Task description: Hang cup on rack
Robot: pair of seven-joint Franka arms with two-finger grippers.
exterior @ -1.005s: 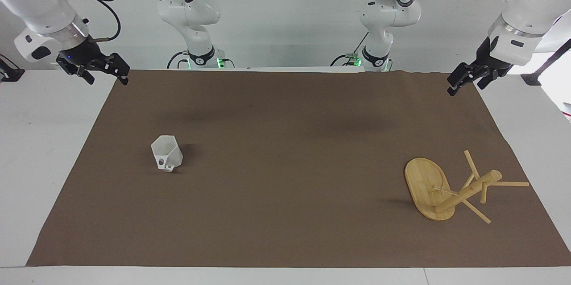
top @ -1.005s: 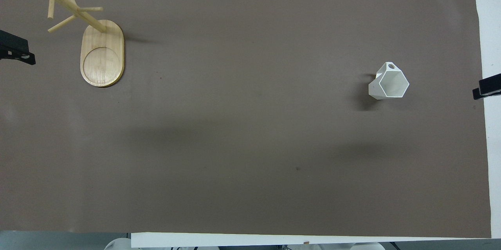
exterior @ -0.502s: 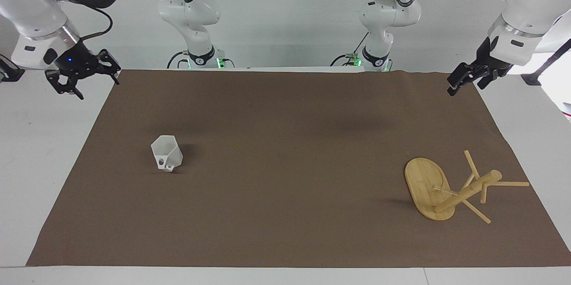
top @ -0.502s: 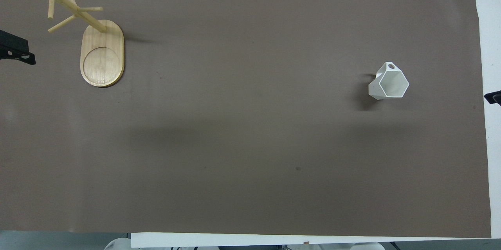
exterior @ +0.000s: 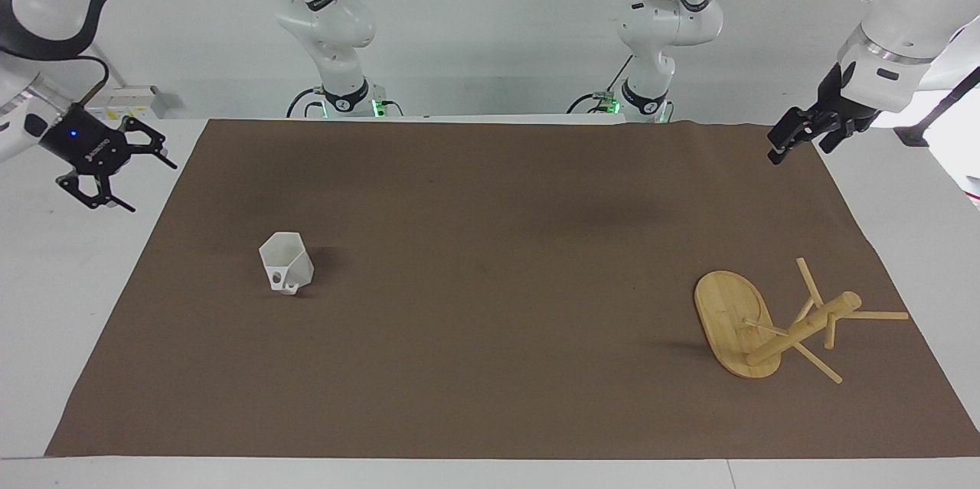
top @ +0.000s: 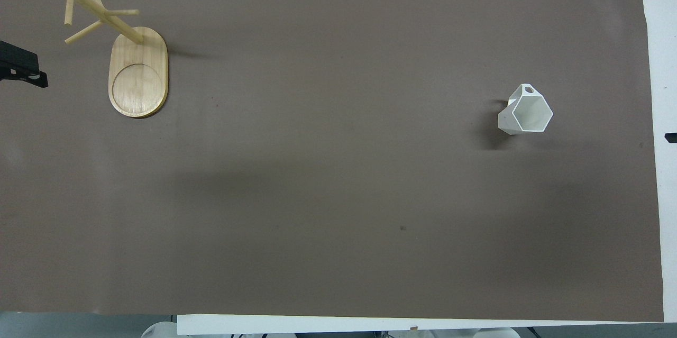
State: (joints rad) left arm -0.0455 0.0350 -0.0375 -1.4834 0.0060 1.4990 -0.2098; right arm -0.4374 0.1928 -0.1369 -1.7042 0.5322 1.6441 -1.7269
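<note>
The white faceted cup (exterior: 287, 263) (top: 525, 114) stands upright on the brown mat toward the right arm's end, its handle turned away from the robots. The bamboo rack (exterior: 796, 330) (top: 138, 76) stands upright on its oval base toward the left arm's end, pegs bare. My right gripper (exterior: 145, 184) hangs open and empty over the white table just off the mat's edge, well apart from the cup; only its tip (top: 670, 137) shows from overhead. My left gripper (exterior: 796, 143) (top: 24, 68) waits open over the mat's corner, apart from the rack.
The brown mat (exterior: 490, 366) covers most of the white table (exterior: 69, 282). Both arm bases stand at the robots' edge of the table. Nothing else lies on the mat between cup and rack.
My right gripper has swung outward off the mat's corner and lower, over the white table. The left gripper, cup and rack have not moved.
</note>
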